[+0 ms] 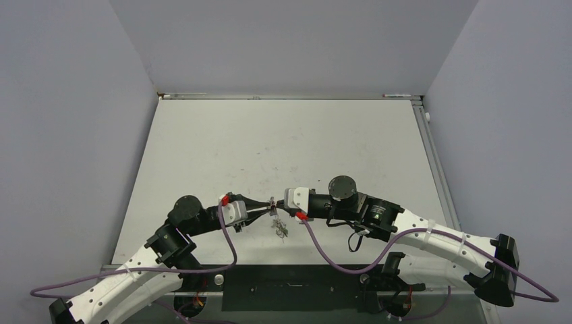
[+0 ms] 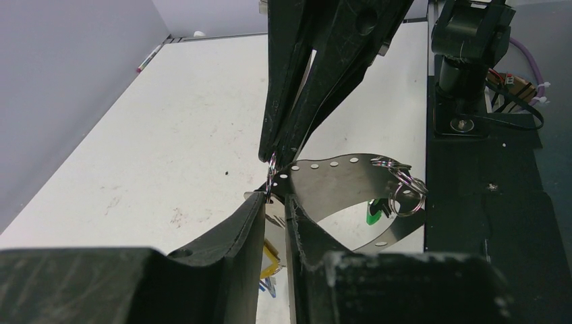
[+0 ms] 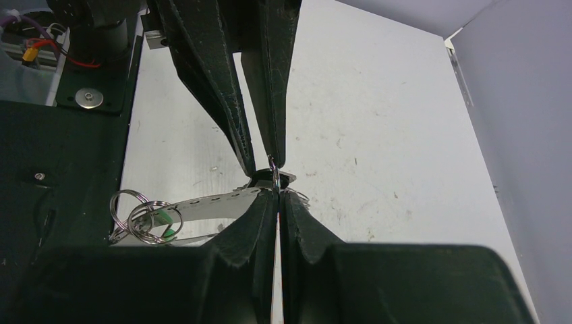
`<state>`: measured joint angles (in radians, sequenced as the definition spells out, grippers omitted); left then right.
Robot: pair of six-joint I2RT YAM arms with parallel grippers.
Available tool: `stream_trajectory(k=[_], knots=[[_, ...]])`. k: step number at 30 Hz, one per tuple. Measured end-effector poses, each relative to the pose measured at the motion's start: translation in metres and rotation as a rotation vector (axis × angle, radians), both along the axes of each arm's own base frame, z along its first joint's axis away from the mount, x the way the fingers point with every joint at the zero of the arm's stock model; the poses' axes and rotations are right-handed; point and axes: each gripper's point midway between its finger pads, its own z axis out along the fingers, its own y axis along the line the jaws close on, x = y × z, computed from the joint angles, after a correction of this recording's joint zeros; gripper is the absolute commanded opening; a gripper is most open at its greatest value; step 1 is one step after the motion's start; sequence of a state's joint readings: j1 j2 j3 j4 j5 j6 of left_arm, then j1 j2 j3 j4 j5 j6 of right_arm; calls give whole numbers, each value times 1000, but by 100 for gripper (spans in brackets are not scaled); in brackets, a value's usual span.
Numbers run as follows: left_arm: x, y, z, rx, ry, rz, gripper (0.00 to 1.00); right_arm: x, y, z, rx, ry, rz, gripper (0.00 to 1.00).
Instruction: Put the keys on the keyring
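The keyring (image 2: 337,181) is a flat grey metal band with a row of holes. It is curved and held off the bench (image 1: 283,142), close to the near edge at about mid-width. One end sits where the two grippers meet tip to tip. The other end carries a bunch of split rings (image 2: 407,191).

A green key (image 2: 372,214) hangs by those rings, inside the band's curve. A yellow key (image 2: 270,260) and a blue key (image 2: 270,289) show lower down, through the gap in the left fingers; how they hang is hidden. In the top view the keys (image 1: 278,227) are a small dangling cluster just nearside of the meeting point.

One small ring (image 3: 273,169) stands upright between the opposing tips. The right gripper (image 3: 277,196) is clenched, fingers pressed together at that ring and the band end; which one it pinches, cannot tell. The left gripper (image 2: 275,201) is nearly closed, with a thin silver piece in the narrow gap; grasping or not, cannot tell.

Both arms reach in from the near edge, elbows out. Grey walls (image 1: 81,135) enclose the bench.
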<state>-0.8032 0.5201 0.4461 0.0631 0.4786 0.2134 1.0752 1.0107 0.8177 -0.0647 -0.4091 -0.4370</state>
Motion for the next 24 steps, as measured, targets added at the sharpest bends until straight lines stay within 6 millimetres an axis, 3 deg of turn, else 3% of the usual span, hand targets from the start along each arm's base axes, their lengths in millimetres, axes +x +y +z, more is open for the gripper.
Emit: stream_trajectory(k=[9,15,24], knots=[[0,0,0,-1,-1,0,14,0,0,-1,-3,2,0,5],[0,0,0,0,-1,1,0,1,2,-5,-13,7,0,5],[1,0,0,1,-2,3,0,1,1,-5,-15,9,0,5]])
